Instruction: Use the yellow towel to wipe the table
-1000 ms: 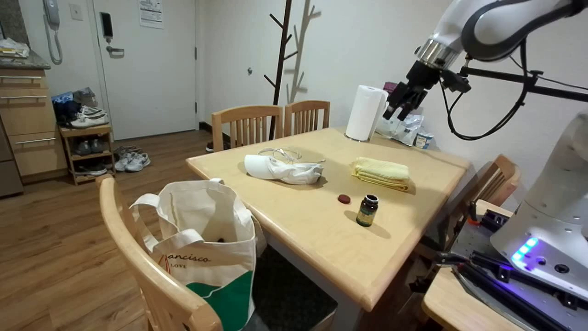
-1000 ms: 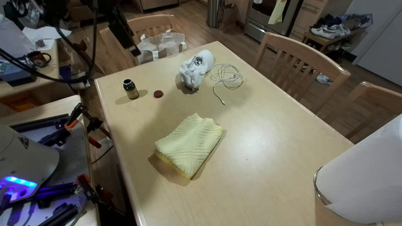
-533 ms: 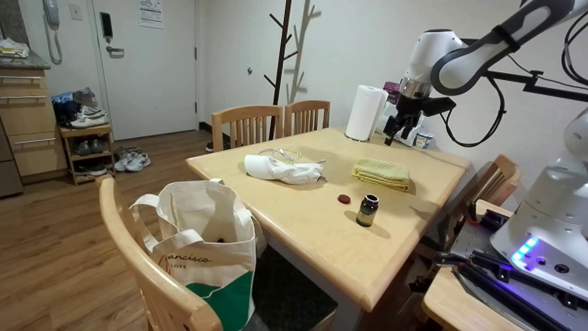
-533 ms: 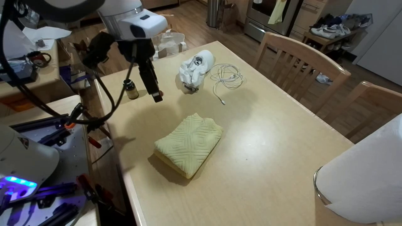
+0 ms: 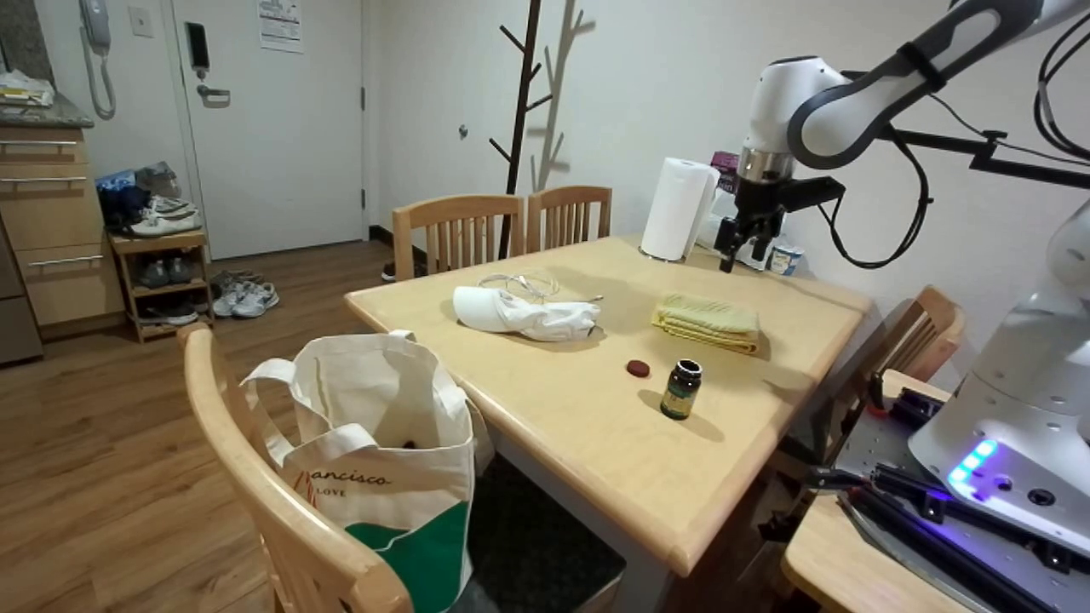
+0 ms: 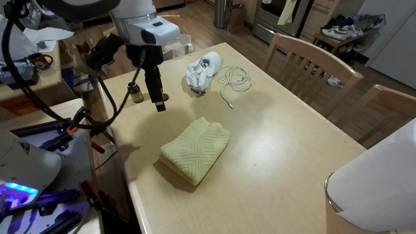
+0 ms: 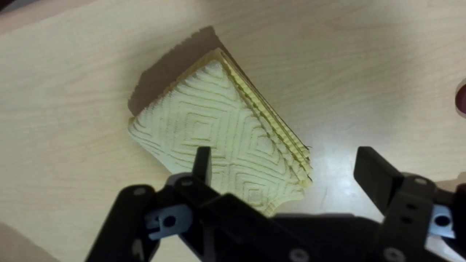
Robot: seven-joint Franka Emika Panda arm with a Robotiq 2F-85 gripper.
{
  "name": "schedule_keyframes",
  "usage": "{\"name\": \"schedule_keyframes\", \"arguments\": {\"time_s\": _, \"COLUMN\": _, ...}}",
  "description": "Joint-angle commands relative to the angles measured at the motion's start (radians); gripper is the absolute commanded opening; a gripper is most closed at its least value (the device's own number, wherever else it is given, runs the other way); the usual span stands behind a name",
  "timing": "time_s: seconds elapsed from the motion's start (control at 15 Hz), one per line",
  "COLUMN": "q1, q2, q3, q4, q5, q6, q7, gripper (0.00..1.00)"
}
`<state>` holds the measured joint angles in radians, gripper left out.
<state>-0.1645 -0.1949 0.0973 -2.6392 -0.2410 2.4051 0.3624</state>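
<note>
The claw (image 7: 285, 160), jaws wide apart, hangs over the wooden table (image 5: 562, 392) near the yellow towel (image 6: 196, 149), which lies folded on it. Near the towel stands an uncapped bottle (image 5: 680, 393), contents hidden from me, a reddish lid (image 5: 638, 369) beside it. Farther from the towel, a paper roll (image 5: 677, 209); well apart, a tote bag (image 5: 392, 494) on a chair (image 5: 251, 481), its inside shadowed.

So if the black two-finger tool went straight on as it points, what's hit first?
Probably the folded pale-yellow ribbed cloth towel: the tool points down, and in the wrist view one fingertip overlaps it. The other shows against the light wooden tabletop; depth is unclear.
</note>
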Motion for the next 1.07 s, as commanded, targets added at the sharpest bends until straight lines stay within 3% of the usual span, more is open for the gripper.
{"name": "schedule_keyframes", "arguments": {"time_s": 0.0, "q1": 0.036, "q2": 0.063, "q3": -0.073, "q4": 0.07, "q5": 0.055, "q6": -0.05, "q7": -0.15, "gripper": 1.0}}
{"name": "schedule_keyframes", "arguments": {"time_s": 0.33, "q1": 0.109, "q2": 0.081, "q3": -0.146, "q4": 0.086, "q5": 0.259, "q6": -0.004, "q7": -0.539, "gripper": 1.0}}
{"name": "schedule_keyframes", "arguments": {"time_s": 0.47, "q1": 0.101, "q2": 0.065, "q3": -0.139, "q4": 0.073, "q5": 0.212, "q6": -0.009, "q7": -0.454, "gripper": 1.0}}
{"name": "schedule_keyframes", "arguments": {"time_s": 0.73, "q1": 0.11, "q2": 0.064, "q3": -0.14, "q4": 0.085, "q5": 0.212, "q6": -0.013, "q7": -0.471, "gripper": 1.0}}
{"name": "schedule_keyframes", "arguments": {"time_s": 1.0, "q1": 0.099, "q2": 0.158, "q3": -0.148, "q4": 0.124, "q5": 0.092, "q6": -0.027, "q7": -0.578, "gripper": 1.0}}
